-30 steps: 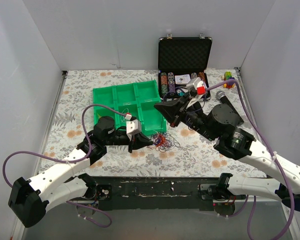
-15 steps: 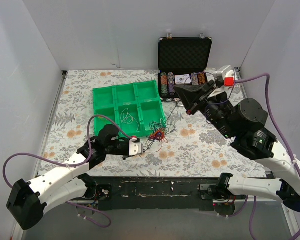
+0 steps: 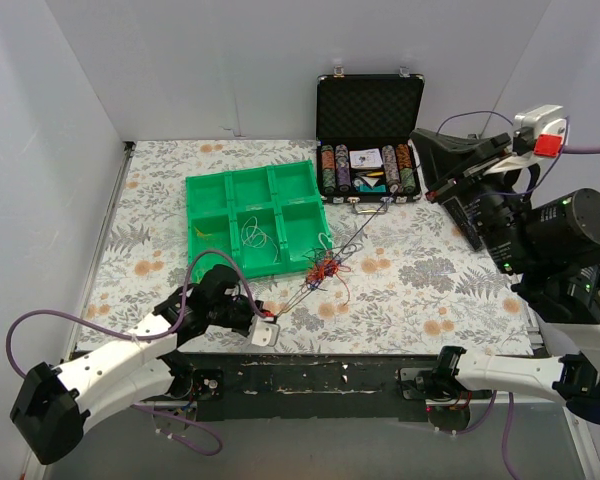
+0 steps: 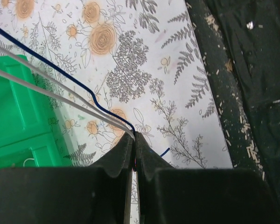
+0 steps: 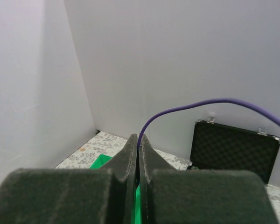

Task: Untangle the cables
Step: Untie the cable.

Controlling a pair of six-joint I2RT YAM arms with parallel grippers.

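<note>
There was the flowered table (image 3: 450, 300), wide under everything. The right arm (image 3: 550, 240) reared high over the far right corner, and the left arm (image 3: 120, 355) lay low along the near edge, its forearm reaching right. The green tray (image 3: 205, 190) sat mid-table, with the open black case (image 3: 370, 105) behind it. And there were the cables (image 3: 325, 270), a red-orange knot just beside the tray's near right corner, with strands pulled taut both ways. The left gripper (image 3: 276, 317) was clenched on blue and white strands. The right gripper (image 3: 418, 134), up above the case, had its fingers pressed flat together; I couldn't tell whether a wire sat between them.
</note>
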